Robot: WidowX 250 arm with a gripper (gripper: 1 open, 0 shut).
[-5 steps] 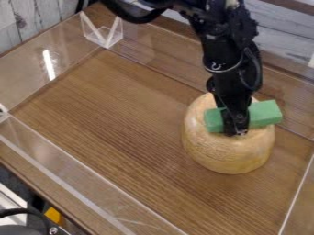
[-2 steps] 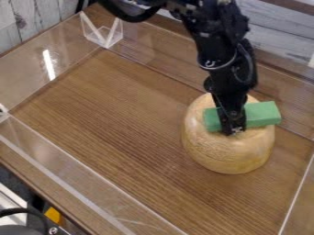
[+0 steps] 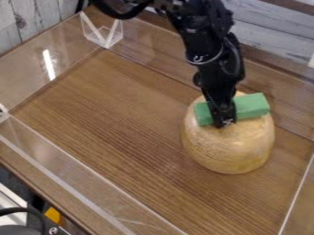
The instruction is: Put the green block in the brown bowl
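Right, I take the brown bowl (image 3: 229,142) as my landmark: it sits on the wooden tabletop (image 3: 117,128) toward the right of my view, looking like a dome, and I cannot make out its opening from here. The green block (image 3: 245,107) is at the very top of the bowl, tilted slightly, its right end poking out past the gripper (image 3: 222,119). The black fingers are clamped on the block's left part, coming down steeply from above. Left of the bowl and in front of it I have a wide stretch of bare wood to move in. To the right of the bowl the room is tight, with the clear wall (image 3: 295,197) of the enclosure close by and the picture's border just beyond. Behind the bowl the arm (image 3: 203,41) blocks my sight of the back edge. The fingertips blur into the block's dark shadow, so I cannot tell whether the block touches the bowl.
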